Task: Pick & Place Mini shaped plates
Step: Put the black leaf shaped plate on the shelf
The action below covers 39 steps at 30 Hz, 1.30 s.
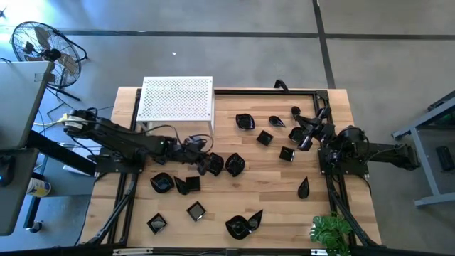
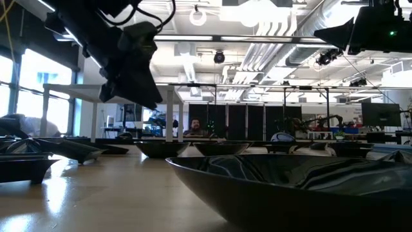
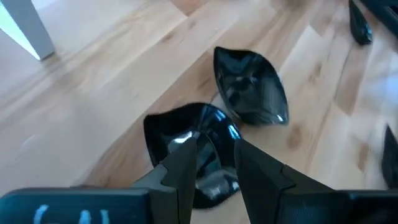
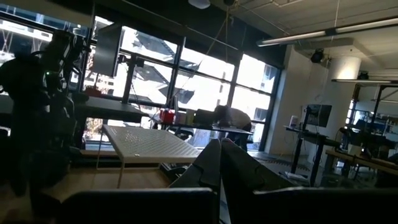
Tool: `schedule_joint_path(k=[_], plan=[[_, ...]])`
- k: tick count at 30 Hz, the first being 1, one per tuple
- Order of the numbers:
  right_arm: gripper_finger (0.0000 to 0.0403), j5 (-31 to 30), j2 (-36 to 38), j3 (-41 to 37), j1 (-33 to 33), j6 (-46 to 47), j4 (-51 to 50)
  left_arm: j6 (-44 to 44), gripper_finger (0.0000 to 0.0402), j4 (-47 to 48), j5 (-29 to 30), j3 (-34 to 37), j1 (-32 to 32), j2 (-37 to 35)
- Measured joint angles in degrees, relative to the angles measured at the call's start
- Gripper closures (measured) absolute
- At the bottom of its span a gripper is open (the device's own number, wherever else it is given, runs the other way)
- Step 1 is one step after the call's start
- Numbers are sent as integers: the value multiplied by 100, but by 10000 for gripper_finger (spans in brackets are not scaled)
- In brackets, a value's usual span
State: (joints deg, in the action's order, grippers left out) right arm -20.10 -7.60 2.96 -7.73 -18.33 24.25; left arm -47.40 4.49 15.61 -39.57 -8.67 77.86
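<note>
Several mini shaped plates, small glossy black dishes, lie scattered flat on the wooden table (image 1: 234, 195). My left gripper (image 3: 216, 146) is open at the table's middle (image 1: 204, 162), slanting down over a wavy plate (image 3: 186, 127). One fingertip is over the plate's hollow and the other is by its rim. A leaf-shaped plate (image 3: 249, 87) lies just beyond it. My right gripper (image 4: 219, 167) is shut on nothing. It is raised at the right side (image 1: 307, 140) and points toward the white stand. My left gripper comes at the wavy plate's near rim (image 3: 214, 171) slanting down from the table's left. Its fingers (image 3: 186, 162) are still in the air, well above the plate. The plate rests on the table. The fingers do not touch it.
A white perforated stand (image 1: 178, 99) stands at the far left of the table. More plates lie at the far right (image 1: 266, 138) and along the near edge (image 1: 242, 226). A green plant (image 1: 330, 231) sits at the near right corner. In the low view a large plate (image 2: 290, 183) fills the foreground.
</note>
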Motion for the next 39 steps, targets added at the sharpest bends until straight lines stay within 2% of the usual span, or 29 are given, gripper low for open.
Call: schedule_joint_path(k=[3, 6, 11, 14, 17, 26, 33, 39], plan=[[403, 30, 0, 0, 0, 0, 4, -141, 293, 142, -17, -228, -2, 187], [402, 138, 0, 0, 1, 2, 9, -139, 293, 600, -28, -753, -2, 545], [403, 210, 0, 0, 0, 2, 41, -154, 293, 2329, -26, -1829, 0, 1306], [402, 228, 0, 0, 0, 2, 46, -498, 293, 3530, -26, -2410, 3, 1712], [403, 275, 0, 0, 0, 2, 46, -647, 293, 4118, -22, -2700, 4, 2005], [403, 451, 0, 0, 2, 21, 46, -453, 293, 4008, -143, -2706, 318, 2066], [403, 448, 0, 0, 0, 41, 46, 108, 293, 3816, -863, -2706, 801, 2066], [403, 490, 0, 0, 0, 48, 46, 214, 293, 3838, -911, -2703, 883, 2066]])
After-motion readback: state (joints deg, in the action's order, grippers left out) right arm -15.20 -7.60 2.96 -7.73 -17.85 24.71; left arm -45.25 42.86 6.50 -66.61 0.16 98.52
